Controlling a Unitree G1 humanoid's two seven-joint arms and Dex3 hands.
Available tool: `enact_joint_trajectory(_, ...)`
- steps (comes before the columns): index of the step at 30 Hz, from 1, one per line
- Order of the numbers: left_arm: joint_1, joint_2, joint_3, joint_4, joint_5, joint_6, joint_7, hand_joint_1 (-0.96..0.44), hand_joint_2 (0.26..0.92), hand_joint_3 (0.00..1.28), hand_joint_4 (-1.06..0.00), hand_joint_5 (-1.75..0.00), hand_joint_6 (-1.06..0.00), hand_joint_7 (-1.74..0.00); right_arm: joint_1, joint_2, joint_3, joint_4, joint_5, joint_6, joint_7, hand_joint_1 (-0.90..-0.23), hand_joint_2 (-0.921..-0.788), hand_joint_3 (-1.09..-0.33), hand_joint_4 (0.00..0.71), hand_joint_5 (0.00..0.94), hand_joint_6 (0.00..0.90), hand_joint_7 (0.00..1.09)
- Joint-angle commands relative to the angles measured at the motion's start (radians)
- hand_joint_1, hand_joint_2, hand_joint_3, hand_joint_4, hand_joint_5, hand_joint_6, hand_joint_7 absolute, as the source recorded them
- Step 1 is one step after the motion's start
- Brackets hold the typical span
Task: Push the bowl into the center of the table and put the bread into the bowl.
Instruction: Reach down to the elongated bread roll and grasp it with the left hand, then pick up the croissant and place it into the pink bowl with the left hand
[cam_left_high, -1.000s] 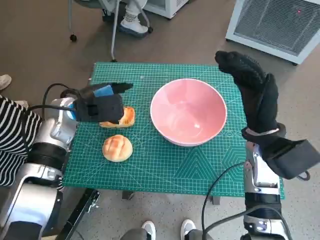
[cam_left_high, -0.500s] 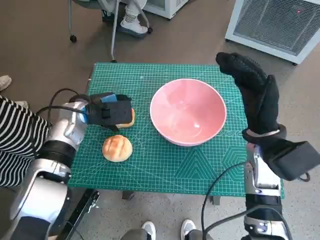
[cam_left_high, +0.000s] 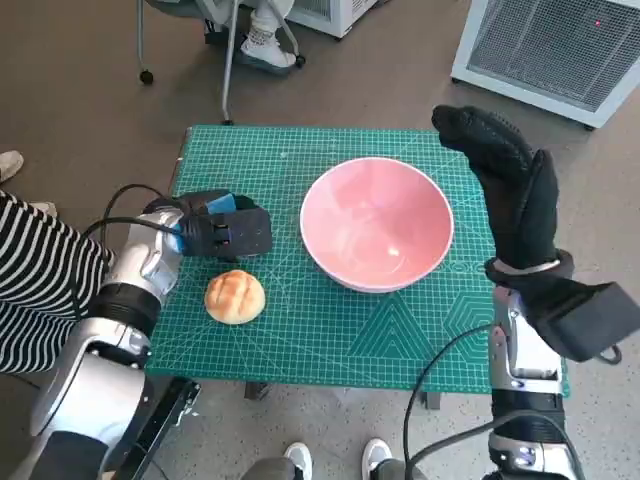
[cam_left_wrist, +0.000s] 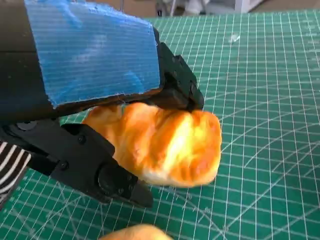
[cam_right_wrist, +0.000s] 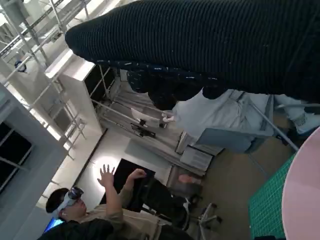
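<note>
The pink bowl holds nothing, mid-table on the green cutting mat; the left hand clasps 1 glazed bread on the mat; a round bun lies nearby; the right hand, fingers extended together, hangs beside the bowl; a white grilled unit stands on the floor.

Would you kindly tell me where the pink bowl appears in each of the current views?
Head view: pink bowl right of the table's centre.
Left wrist view: not in it.
Right wrist view: only its rim at the lower right edge.
Shared landmark: green mat.
</note>
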Motion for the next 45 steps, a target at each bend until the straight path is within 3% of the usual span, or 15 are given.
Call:
enact_joint_trajectory(1, 0.005, 0.012, -0.003, 0.006, 0.002, -0.038, 0.018, 0.0, 0.913, 0.07, -0.7, -1.06, -0.61, -1.07, 0.027, 0.004, -0.003, 0.002, 0.02, 0.016, 0.003, -0.806, -0.921, -0.734, 0.209, 0.002, 0.043, 0.61)
enact_joint_trajectory(6, 0.004, 0.027, 0.008, -0.007, -0.007, -0.08, 0.04, 0.0, 0.919, 0.06, -0.71, -1.17, -0.64, -1.1, 0.03, 0.005, -0.002, 0.003, 0.02, 0.011, 0.005, -0.807, -0.921, -0.734, 0.209, 0.002, 0.044, 0.61)
enact_joint_trajectory(14, -0.007, 0.059, 0.053, -0.126, -0.044, -0.117, 0.019, 0.0, 0.92, 0.05, -0.72, -1.17, -0.64, -1.12, 0.029, 0.004, 0.0, 0.008, 0.03, 0.007, 0.011, -0.806, -0.921, -0.733, 0.209, 0.002, 0.045, 0.61)
enact_joint_trajectory(22, 0.066, 0.103, 0.144, -0.449, -0.113, -0.133, -0.016, 0.0, 0.92, 0.05, -0.72, -1.11, -0.63, -1.18, 0.031, 0.003, 0.0, 0.01, 0.039, 0.008, 0.014, -0.802, -0.921, -0.734, 0.208, 0.001, 0.044, 0.61)
enact_joint_trajectory(33, 0.134, 0.067, 0.222, -0.841, -0.143, -0.19, 0.049, 0.0, 0.91, 0.02, -0.8, -1.02, -0.67, -1.15, 0.029, 0.002, -0.001, 0.023, 0.04, -0.002, 0.02, -0.794, -0.921, -0.732, 0.208, 0.001, 0.043, 0.61)
enact_joint_trajectory(36, 0.135, 0.034, 0.197, -0.858, -0.128, -0.228, 0.067, 0.0, 0.9, 0.01, -0.85, -0.96, -0.69, -1.13, 0.032, 0.003, 0.0, 0.022, 0.037, -0.006, 0.02, -0.79, -0.921, -0.733, 0.206, 0.0, 0.043, 0.6)
enact_joint_trajectory(45, 0.076, -0.053, 0.098, -0.768, -0.08, -0.288, 0.024, 0.0, 0.919, 0.01, -0.81, -1.04, -0.63, -1.15, 0.043, -0.006, -0.004, 0.022, 0.04, -0.012, 0.025, -0.791, -0.921, -0.73, 0.205, 0.001, 0.044, 0.6)
